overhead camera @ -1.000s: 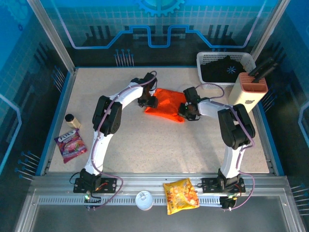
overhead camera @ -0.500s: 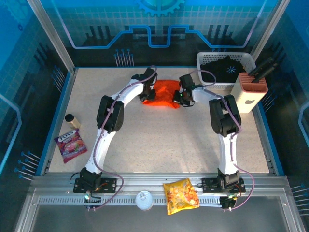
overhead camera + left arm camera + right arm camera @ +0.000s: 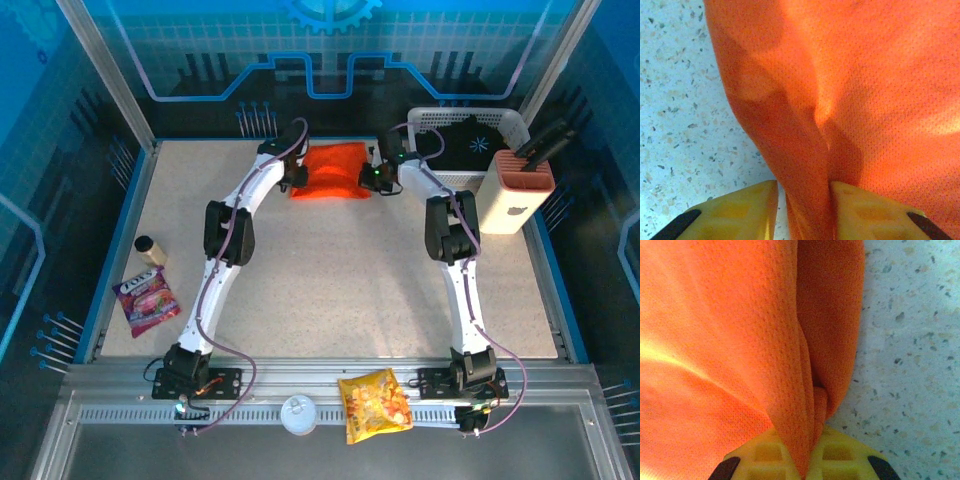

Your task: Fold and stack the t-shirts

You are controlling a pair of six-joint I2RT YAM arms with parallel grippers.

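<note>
Left fingers [image 3: 742,210] had a fold of the orange t-shirt [image 3: 865,90] pinched, gap pretty narrow. Right fingers [image 3: 840,455] were squeezed nearly closed on its edge.

left arm [image 3: 205,300] & right arm [image 3: 461,300] w/ white links, black joints, purple cables, yellow gripper fingers [image 3: 740,210], black tips

The top view is bright and sharp, with soft shadows under the arms [image 3: 225,235]. In the 2 wrist views the shirt [image 3: 865,100] glows in patches, and the yellow fingers [image 3: 740,210] look blurry.
</note>
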